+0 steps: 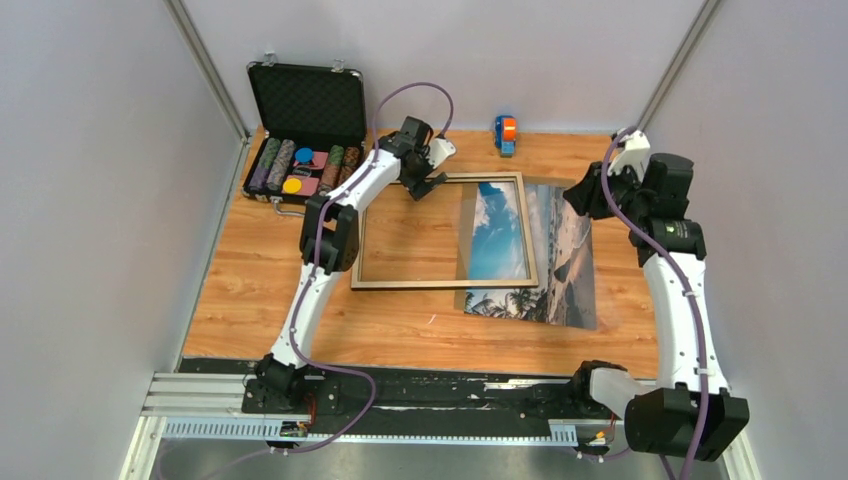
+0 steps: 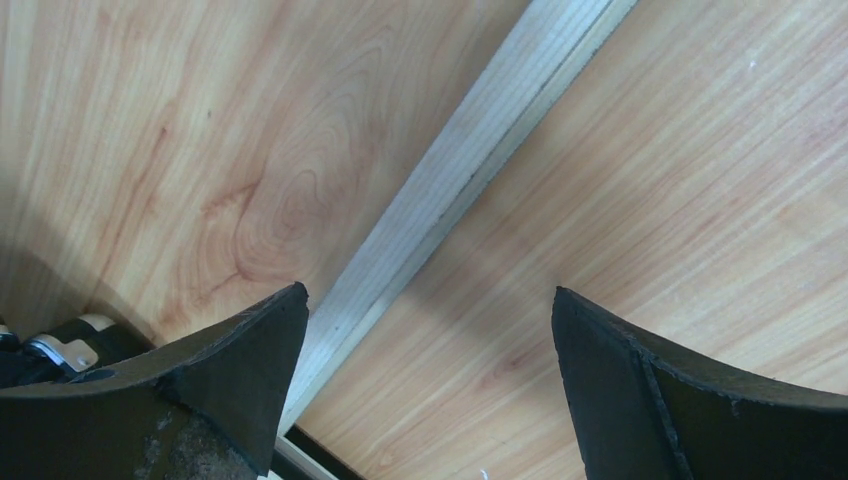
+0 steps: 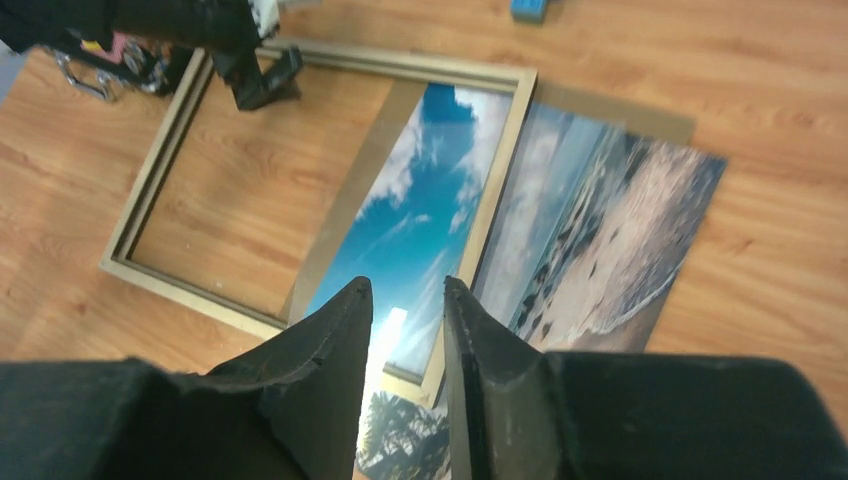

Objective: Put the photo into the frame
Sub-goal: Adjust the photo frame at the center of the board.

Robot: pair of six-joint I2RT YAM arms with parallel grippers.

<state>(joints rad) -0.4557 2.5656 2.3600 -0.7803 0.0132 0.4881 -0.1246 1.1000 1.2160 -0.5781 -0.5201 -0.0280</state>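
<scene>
The frame (image 1: 440, 284), pale wood-coloured, lies flat in the middle of the table. The photo (image 1: 570, 260), a beach print, lies partly under the frame's right side, so its blue sky shows inside the frame and the rest sticks out to the right. My left gripper (image 1: 425, 185) hovers open over the frame's far rail; in the left wrist view that rail (image 2: 450, 180) runs diagonally past my left finger (image 2: 240, 370). My right gripper (image 1: 582, 195) hangs above the photo's far right part. In the right wrist view its jaws (image 3: 408, 290) stand slightly apart, holding nothing, over the photo (image 3: 600, 230) and frame (image 3: 154, 160).
An open black chip case (image 1: 300, 150) stands at the back left. A small blue and orange object (image 1: 505, 133) sits at the back edge. A brown board edge (image 3: 640, 112) shows beneath the photo's far side. Grey walls close in both sides.
</scene>
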